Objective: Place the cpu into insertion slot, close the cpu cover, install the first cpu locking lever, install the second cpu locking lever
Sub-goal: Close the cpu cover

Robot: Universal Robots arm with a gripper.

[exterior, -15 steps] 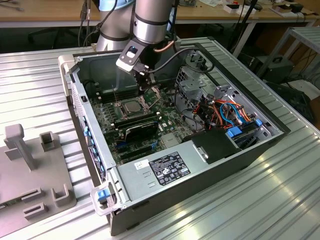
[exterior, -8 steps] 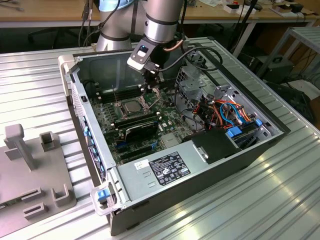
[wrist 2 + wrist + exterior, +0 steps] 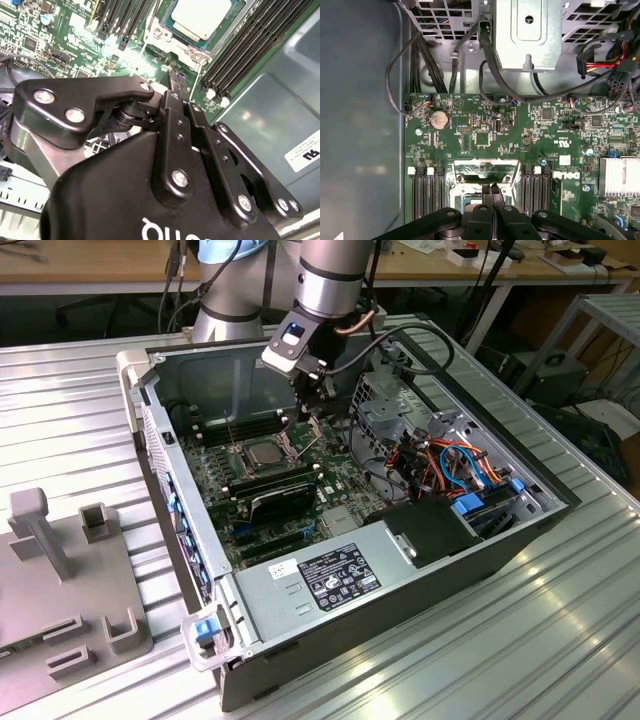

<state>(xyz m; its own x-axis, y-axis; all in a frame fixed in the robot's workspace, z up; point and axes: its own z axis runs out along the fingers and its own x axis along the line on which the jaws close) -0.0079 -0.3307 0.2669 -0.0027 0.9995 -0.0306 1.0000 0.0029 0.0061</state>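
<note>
Closed jaws near insertion slot (image 3: 167,40) edge

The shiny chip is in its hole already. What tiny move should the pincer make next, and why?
Probably dip a little lower. The cpu is seated, the cpu cover looks raised open beside it, and the shut pincer hangs just above the cover's edge, apparently touching nothing.
</note>
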